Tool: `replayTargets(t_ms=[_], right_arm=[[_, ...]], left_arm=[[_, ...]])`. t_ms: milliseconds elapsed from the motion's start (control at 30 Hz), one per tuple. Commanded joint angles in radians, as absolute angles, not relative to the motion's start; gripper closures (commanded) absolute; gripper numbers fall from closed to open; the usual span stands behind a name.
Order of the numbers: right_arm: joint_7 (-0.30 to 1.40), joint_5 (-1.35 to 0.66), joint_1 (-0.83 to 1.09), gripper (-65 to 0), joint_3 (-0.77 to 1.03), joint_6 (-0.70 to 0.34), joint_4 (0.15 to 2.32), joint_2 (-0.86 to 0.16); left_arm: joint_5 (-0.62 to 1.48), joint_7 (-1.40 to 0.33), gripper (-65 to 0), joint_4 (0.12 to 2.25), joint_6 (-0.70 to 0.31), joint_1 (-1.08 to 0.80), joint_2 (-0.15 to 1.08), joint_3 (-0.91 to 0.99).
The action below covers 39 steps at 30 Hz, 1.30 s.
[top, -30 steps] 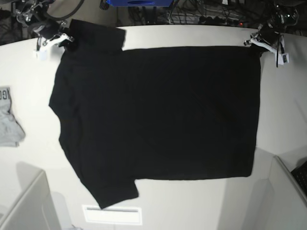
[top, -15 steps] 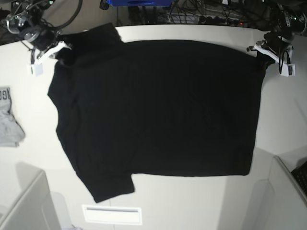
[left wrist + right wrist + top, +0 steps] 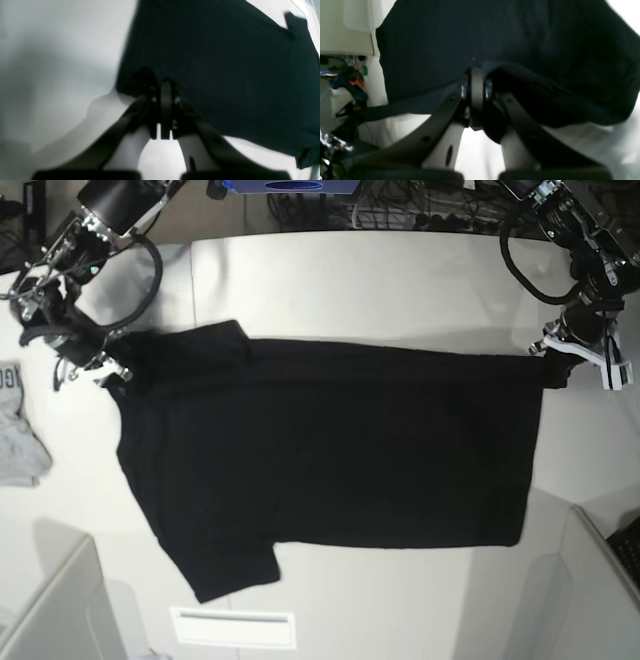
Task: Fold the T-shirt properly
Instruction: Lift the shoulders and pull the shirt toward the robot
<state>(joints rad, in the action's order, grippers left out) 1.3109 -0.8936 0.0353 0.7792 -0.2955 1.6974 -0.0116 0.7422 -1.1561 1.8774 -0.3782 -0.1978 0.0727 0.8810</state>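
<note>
The black T-shirt (image 3: 330, 450) lies spread on the white table (image 3: 350, 280), plain side up, with no print showing. Its far edge is lifted and drawn toward the near side. My right gripper (image 3: 112, 370) is shut on the shirt's far shoulder and sleeve corner at the left of the base view; the right wrist view shows the jaws (image 3: 476, 72) pinching bunched black cloth (image 3: 495, 32). My left gripper (image 3: 553, 370) is shut on the far hem corner at the right; the left wrist view shows the gripper (image 3: 165, 87) clamped on the cloth's corner (image 3: 225, 62).
A small light-grey garment (image 3: 20, 435) lies at the table's left edge. A white label plate (image 3: 235, 627) sits at the near edge. Grey partitions stand at the near left (image 3: 55, 610) and near right (image 3: 600, 580). Cables and a blue box (image 3: 290, 185) lie beyond the far edge.
Both grippers have moved toward the near side, carrying the shirt's far edge with them. The far strip of table that the shirt covered is now bare.
</note>
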Motion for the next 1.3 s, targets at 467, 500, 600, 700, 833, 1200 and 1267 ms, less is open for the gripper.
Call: replayTargets(t_ms=[467,500,600,700,833,1200,1267], right_arm=[[1.23,-0.809,-0.173,0.0,0.674,-0.292,1.508,-0.071],[1.202,-0.809,-0.174,0.0,0.651,-0.291,1.489,-0.074],[1.135,-0.808,-0.179,0.0,0.608,-0.291,1.442,-0.076],[1.122,-0.808,-0.197,0.0,0.596,-0.291,1.397,-0.076],[1.115,-0.808,-0.222,0.0,0.595,-0.291,1.369,-0.076],[1.113,-0.806,-0.26,0.0,0.565,-0.291,1.314,-0.105],[1.113,-0.806,-0.26,0.0,0.567,-0.291,1.314,-0.105]], left_arm=[[0.76,-1.133,0.0,1.771,-0.308,-0.065,0.094,0.878],[0.76,-1.133,0.0,1.77,-0.308,-0.058,0.094,0.878],[0.759,-1.132,0.0,1.762,-0.306,-0.041,0.096,0.878],[0.759,-1.132,0.0,1.73,-0.306,-0.022,0.097,0.878],[0.727,-1.13,0.0,1.699,-0.274,-0.007,0.101,0.878],[0.667,-1.127,0.0,1.698,-0.274,0.041,0.113,0.8],[0.667,-1.127,0.0,1.698,-0.274,0.047,0.113,0.8]])
